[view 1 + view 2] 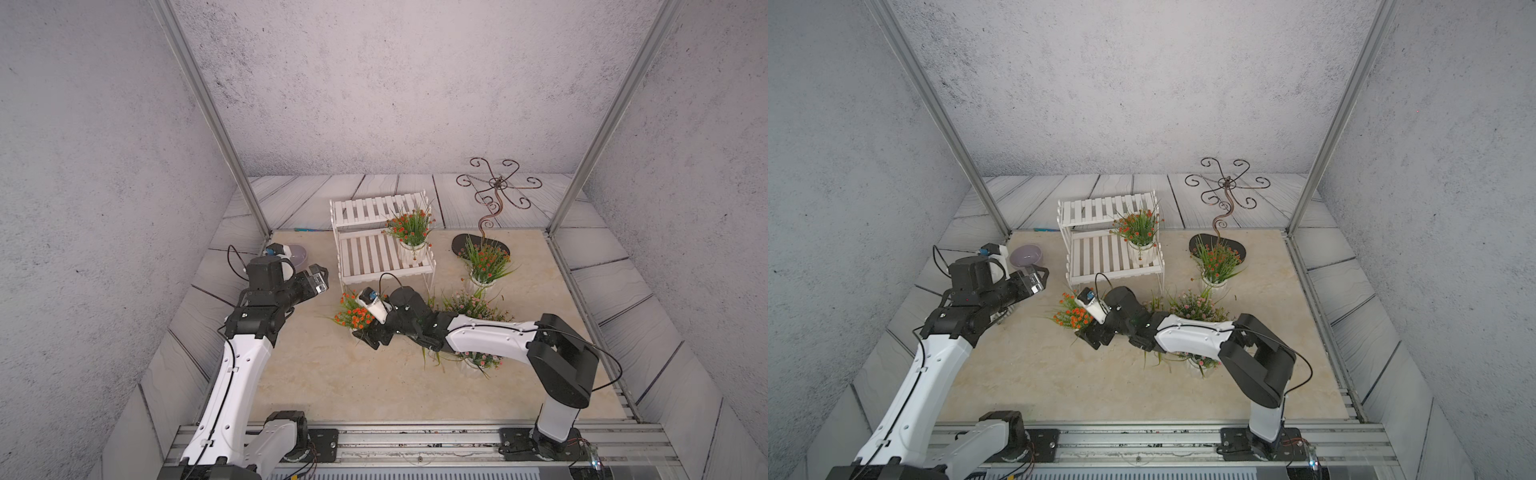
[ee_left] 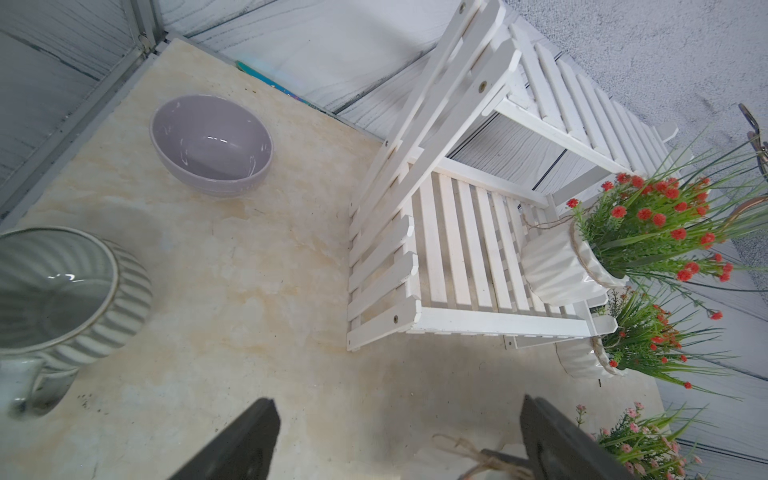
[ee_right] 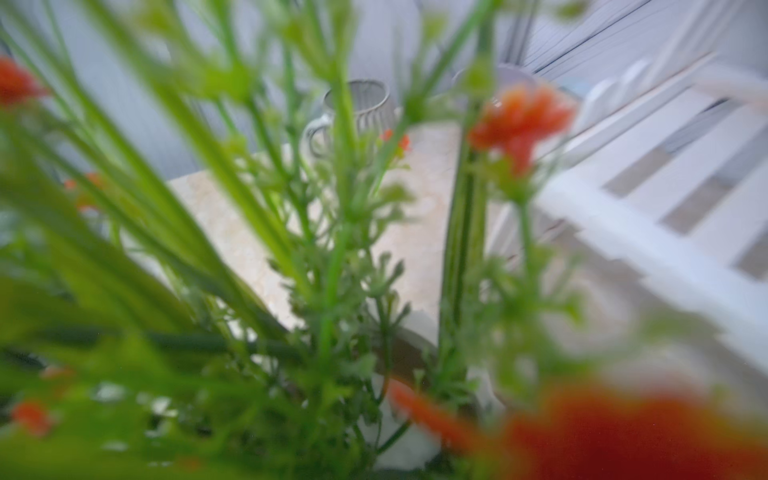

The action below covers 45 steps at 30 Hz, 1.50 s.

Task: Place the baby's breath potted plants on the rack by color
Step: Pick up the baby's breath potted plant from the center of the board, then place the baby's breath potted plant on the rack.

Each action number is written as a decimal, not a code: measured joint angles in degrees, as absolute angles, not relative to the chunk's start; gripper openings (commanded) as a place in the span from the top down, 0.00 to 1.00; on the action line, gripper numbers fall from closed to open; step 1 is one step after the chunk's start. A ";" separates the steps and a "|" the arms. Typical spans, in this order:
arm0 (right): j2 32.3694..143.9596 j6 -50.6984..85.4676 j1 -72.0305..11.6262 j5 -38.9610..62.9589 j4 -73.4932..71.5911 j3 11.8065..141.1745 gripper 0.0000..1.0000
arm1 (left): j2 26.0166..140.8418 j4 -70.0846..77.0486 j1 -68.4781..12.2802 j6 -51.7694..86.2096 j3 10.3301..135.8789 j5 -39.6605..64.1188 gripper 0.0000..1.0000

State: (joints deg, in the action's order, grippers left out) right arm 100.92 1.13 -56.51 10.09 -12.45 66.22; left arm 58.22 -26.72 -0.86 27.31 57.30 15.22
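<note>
1. One beige worktop (image 1: 332, 382) carried everything.
2. One white two-tier rack (image 1: 365, 253) stood at its far side.
3. One dark scrolled stand (image 1: 459, 247) stood to the rack's right.
4. We counted two end effectors. The left end effector (image 2: 397, 409) hung wide and empty near the rack's left end. The right end effector (image 1: 372, 338) sat at a plant's base with foliage hiding its jaws, so we could not tell whether it gripped.
5. We counted six potted plants.
   - Three were orange-red: rack plant (image 1: 409, 226) on the lower tier's right end, stand plant (image 1: 486, 259) just before the stand's base, and front plant (image 1: 353, 311) at the right end effector.
   - Three were pink: rear pink plant (image 1: 471, 305) behind the right arm, near pink plant (image 1: 482, 359) beneath it, and middle pink plant mostly hidden under its wrist.
6. One lilac bowl (image 2: 212, 145) and one grey ribbed pot (image 2: 62, 291) stood at the left.
</note>
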 measured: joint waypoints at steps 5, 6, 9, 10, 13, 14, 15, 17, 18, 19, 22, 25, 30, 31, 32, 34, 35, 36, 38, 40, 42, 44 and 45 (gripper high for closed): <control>99.53 1.63 -53.23 7.44 -6.26 73.01 0.19 | 58.41 -26.72 -0.86 27.29 57.32 15.22 0.05; 99.53 1.63 -52.77 7.14 -5.15 74.41 0.19 | 58.46 -26.72 -0.86 27.31 57.32 15.22 0.05; 100.20 1.63 -50.98 6.81 -1.98 80.66 0.18 | 58.57 -26.72 -0.86 27.31 57.34 15.22 0.05; 100.90 1.58 -50.39 6.83 -1.19 83.26 0.18 | 58.57 -26.72 -0.86 27.29 57.36 15.22 0.05; 104.86 1.45 -48.69 6.83 0.45 91.96 0.18 | 58.65 -26.70 -0.86 27.29 57.39 15.25 0.05; 106.74 1.43 -48.16 6.85 0.71 94.98 0.18 | 58.72 -26.70 -0.86 27.29 57.39 15.25 0.05; 108.51 1.39 -47.70 6.92 1.26 97.58 0.18 | 58.81 -26.65 -0.86 27.31 57.39 15.25 0.05; 112.49 1.30 -46.85 7.05 2.83 102.67 0.18 | 59.02 -26.57 -0.86 27.31 57.39 15.25 0.05; 113.97 1.28 -46.57 7.14 3.40 104.29 0.18 | 59.11 -26.55 -0.86 27.31 57.39 15.25 0.05; 115.72 1.21 -46.28 7.29 4.25 105.86 0.18 | 59.20 -26.48 -0.86 27.33 57.39 15.25 0.05; 120.27 0.69 -45.60 7.40 6.85 109.80 0.18 | 59.31 -26.33 -0.86 27.44 57.39 15.29 0.05; 124.29 -0.03 -45.45 7.55 9.78 113.40 0.18 | 59.31 -26.24 -0.86 27.51 57.39 15.49 0.05; 128.25 -0.60 -45.45 8.58 12.03 118.56 0.18 | 59.31 -25.89 -0.86 27.73 57.39 15.75 0.05; 128.86 -0.64 -45.45 8.80 12.27 119.57 0.18 | 59.31 -25.80 -0.86 27.77 57.39 15.73 0.05; 129.56 -0.67 -45.45 9.08 12.45 120.64 0.18 | 59.31 -25.74 -0.86 27.90 57.39 15.73 0.05; 130.61 -0.67 -45.45 9.50 12.51 122.13 0.18 | 59.31 -25.54 -0.86 27.97 57.36 15.73 0.05; 131.09 -0.67 -45.45 9.76 12.60 122.61 0.18 | 59.31 -25.43 -0.86 28.01 57.36 15.73 0.05; 131.44 -0.67 -45.45 10.04 12.62 122.93 0.18 | 59.31 -25.41 -0.86 28.03 57.36 15.73 0.05; 132.31 -0.67 -45.45 10.68 12.64 124.11 0.18 | 59.31 -25.43 -0.86 28.16 57.36 15.73 0.05; 133.08 -0.73 -45.45 10.90 12.60 124.97 0.17 | 59.31 -25.41 -0.86 28.21 57.36 15.73 0.05; 133.73 -0.89 -45.45 11.16 12.58 125.19 0.16 | 59.31 -25.43 -0.86 28.29 57.36 15.73 0.05; 134.54 -0.69 -45.36 11.84 11.97 125.40 0.15 | 59.31 -25.43 -0.86 28.34 57.36 15.73 0.05; 134.89 -0.67 -45.25 12.14 12.08 125.99 0.14 | 59.31 -25.41 -0.86 28.36 57.36 15.73 0.05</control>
